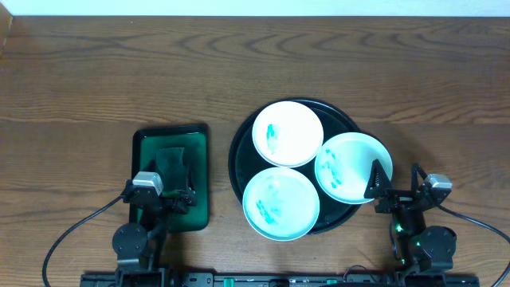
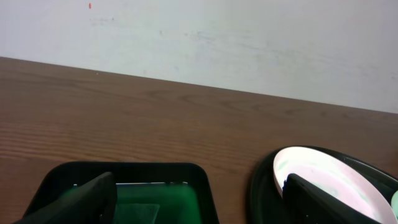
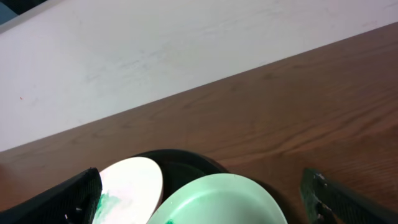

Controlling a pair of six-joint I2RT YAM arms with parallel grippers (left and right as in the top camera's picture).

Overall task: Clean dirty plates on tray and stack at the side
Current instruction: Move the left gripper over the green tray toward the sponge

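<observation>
The round black tray (image 1: 237, 163) holds three white plates smeared with teal: one at the back (image 1: 288, 133), one in front (image 1: 280, 203) and one at the right (image 1: 353, 167) that overhangs the rim. My right gripper (image 1: 394, 182) stands open just right of that plate, with nothing held. In the right wrist view the gripper (image 3: 205, 208) frames the right plate (image 3: 230, 199) and the back plate (image 3: 134, 180). My left gripper (image 1: 169, 191) hangs open over the green tray (image 1: 140, 159), with nothing between its fingers (image 2: 81, 202).
The small green rectangular tray (image 2: 161, 193) lies left of the black tray (image 2: 264, 186) and holds a flat square pad (image 2: 140, 211). Bare wooden tabletop (image 1: 119, 72) stretches behind and beside both trays. Cables run along the front edge.
</observation>
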